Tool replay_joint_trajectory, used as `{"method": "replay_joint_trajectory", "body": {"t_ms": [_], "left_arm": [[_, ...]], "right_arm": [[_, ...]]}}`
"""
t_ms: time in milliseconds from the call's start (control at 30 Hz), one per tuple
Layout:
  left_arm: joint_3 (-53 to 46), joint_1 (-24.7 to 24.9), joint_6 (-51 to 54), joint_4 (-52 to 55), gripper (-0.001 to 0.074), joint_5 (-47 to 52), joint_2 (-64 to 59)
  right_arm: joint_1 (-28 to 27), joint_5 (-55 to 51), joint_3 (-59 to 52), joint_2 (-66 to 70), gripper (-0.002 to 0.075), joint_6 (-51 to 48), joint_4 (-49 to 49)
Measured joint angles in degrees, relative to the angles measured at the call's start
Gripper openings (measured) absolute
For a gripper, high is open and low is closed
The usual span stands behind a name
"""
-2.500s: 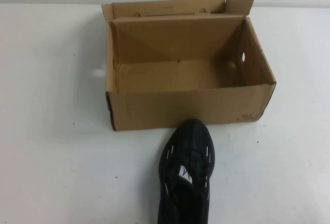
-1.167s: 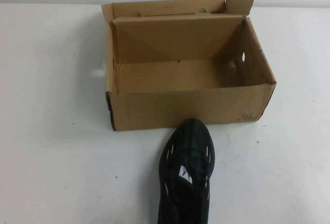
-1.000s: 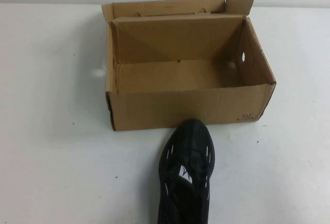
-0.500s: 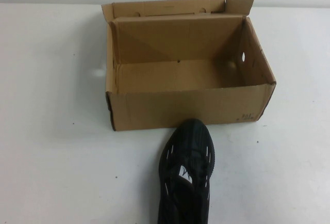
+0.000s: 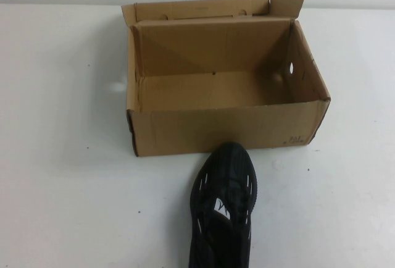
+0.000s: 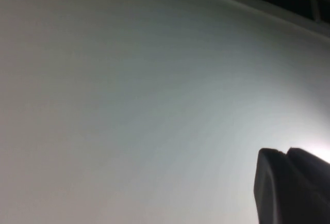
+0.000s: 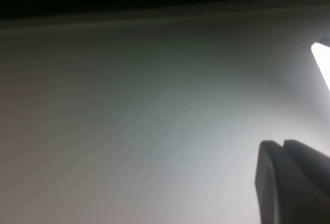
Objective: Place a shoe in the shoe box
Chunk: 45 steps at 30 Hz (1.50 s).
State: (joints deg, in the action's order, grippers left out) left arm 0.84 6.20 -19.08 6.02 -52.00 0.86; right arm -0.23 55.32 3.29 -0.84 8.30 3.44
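Note:
The shoe box [image 5: 225, 129] is brown cardboard and stands open in the middle of the white table, its flap lid folded up at the back, its inside empty. The shoe [image 5: 223, 206], a black sneaker with small white dashes, lies on the table in front of the box, toe almost touching the box's front wall, heel cut off by the near edge of the high view. Neither arm shows in the high view. My left gripper [image 6: 285, 153] is shut with nothing in it, over bare table. My right gripper [image 7: 282, 143] is shut too, empty, over bare table.
The white table [image 5: 62, 175] stretches to both sides of the box. A pale wall runs along its far edge. One small oval hole shows in the box's right wall [image 5: 291, 68].

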Motion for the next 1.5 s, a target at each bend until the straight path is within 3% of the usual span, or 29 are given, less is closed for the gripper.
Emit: {"method": "replay_joint_trajectory", "body": {"t_ms": [100, 233, 500, 700, 867, 1200, 1500], "left_arm": [[5.79, 0.00, -1.26, 0.11, -0.0001, 5.65, 0.00], [15.86, 0.00, -1.63, 1.23, -0.0001, 20.55, 0.00], [31.29, 0.00, -1.63, 6.17, -0.0001, 40.27, -6.46], [34.34, 0.00, -1.63, 6.31, -0.0001, 61.17, -15.22], [34.11, 0.00, -1.53, 7.31, -0.0001, 77.48, -20.00], [32.67, 0.00, -1.64, 1.94, -0.0001, 85.76, -20.96], [32.67, 0.00, 2.40, -0.42, -0.0001, 93.94, -20.96]], "right_arm": [[0.00, -2.33, 5.27, 0.00, -0.0017, 1.30, 0.00], [0.00, -12.05, 13.68, -0.11, -0.0016, 7.96, 0.24], [0.00, -43.73, 27.53, 0.99, -0.0016, 13.54, 0.16], [0.00, -63.67, 30.58, 7.95, -0.0016, 14.36, -3.44], [0.00, -78.16, 30.58, 11.53, -0.0016, 5.24, -3.44], [0.10, -93.63, 30.58, 13.49, -0.0016, 1.13, -11.15], [6.61, -102.38, 39.30, 26.95, -0.0016, -22.20, -25.60]]}}
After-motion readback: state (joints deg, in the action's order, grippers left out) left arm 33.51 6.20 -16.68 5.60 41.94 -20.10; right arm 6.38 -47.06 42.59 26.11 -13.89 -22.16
